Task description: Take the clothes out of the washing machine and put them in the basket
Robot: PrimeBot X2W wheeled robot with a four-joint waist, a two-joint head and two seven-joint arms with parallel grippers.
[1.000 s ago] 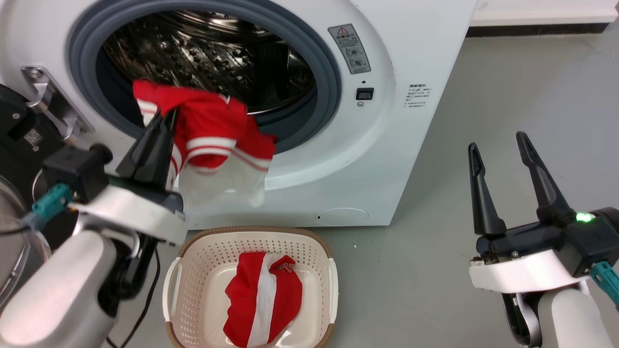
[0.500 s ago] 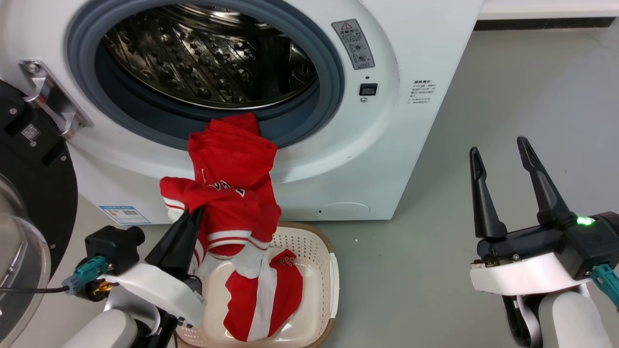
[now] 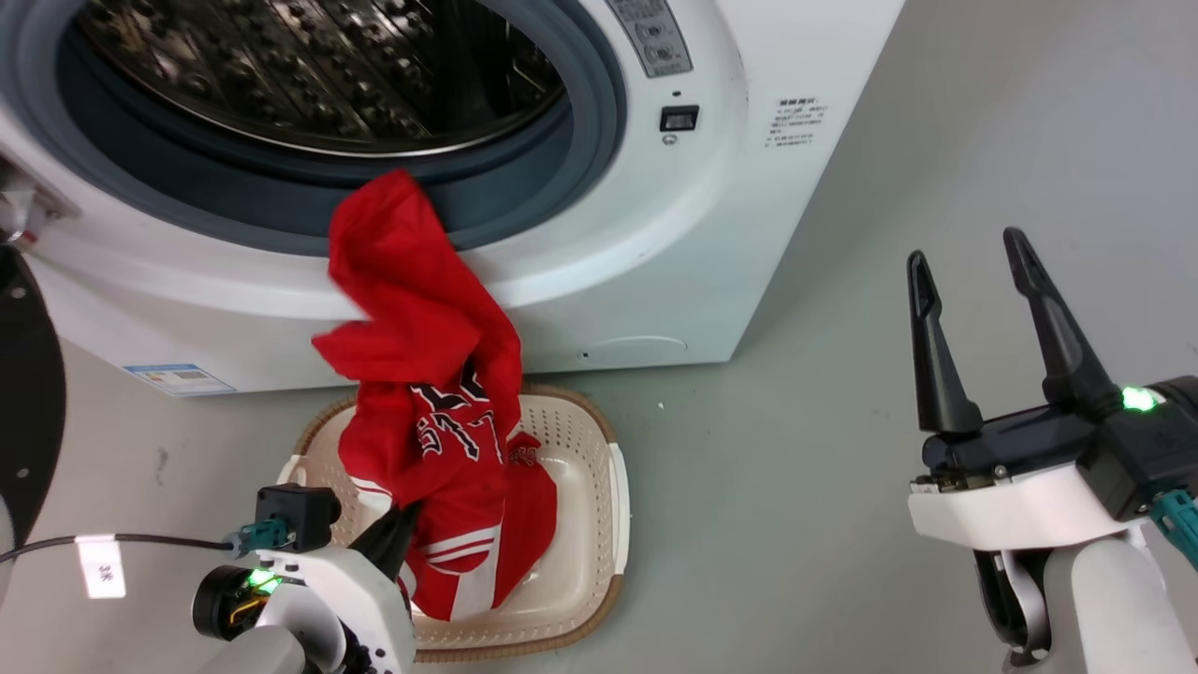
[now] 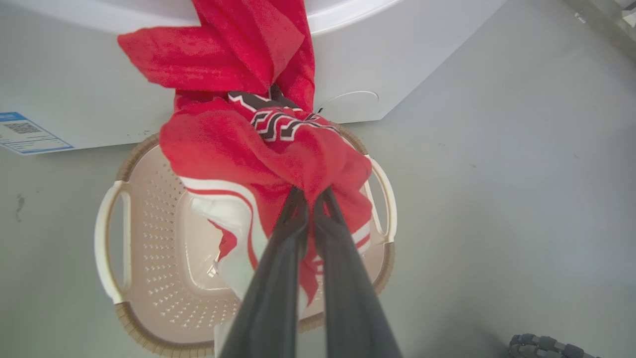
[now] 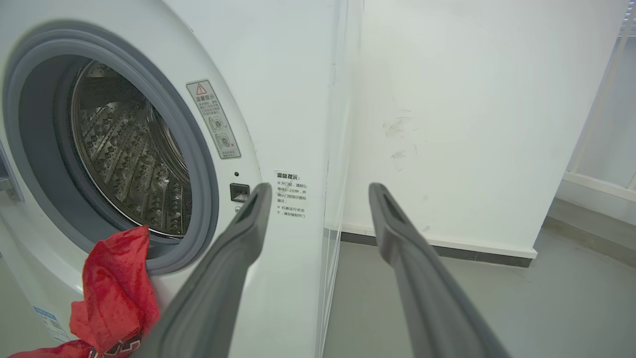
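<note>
A red jersey (image 3: 421, 374) with black-white lettering hangs from the grey ring of the washing machine (image 3: 655, 234) down into the cream basket (image 3: 613, 505). Its top end still lies over the ring's lower lip. My left gripper (image 3: 404, 520) is shut on the jersey's lower folds just above the basket; the left wrist view shows my left gripper (image 4: 310, 191) pinching the jersey (image 4: 238, 149) over the basket (image 4: 112, 233). A garment with a white band (image 4: 233, 219) lies in the basket beneath. My right gripper (image 3: 969, 267) stands open and holds nothing, off to the right; the right wrist view shows that gripper (image 5: 320, 191) facing the machine (image 5: 278, 74).
The machine's black-rimmed door (image 3: 28, 393) stands open at the far left. A black cable with a white tag (image 3: 98, 564) runs across the floor by my left arm. A white wall (image 5: 447, 124) stands right of the machine, with grey floor (image 3: 889, 168) between it and my right arm.
My left gripper has gone down to the basket with the jersey, which has slid out of the drum and unfolded. The camera has tilted down. The right arm has moved only a little.
</note>
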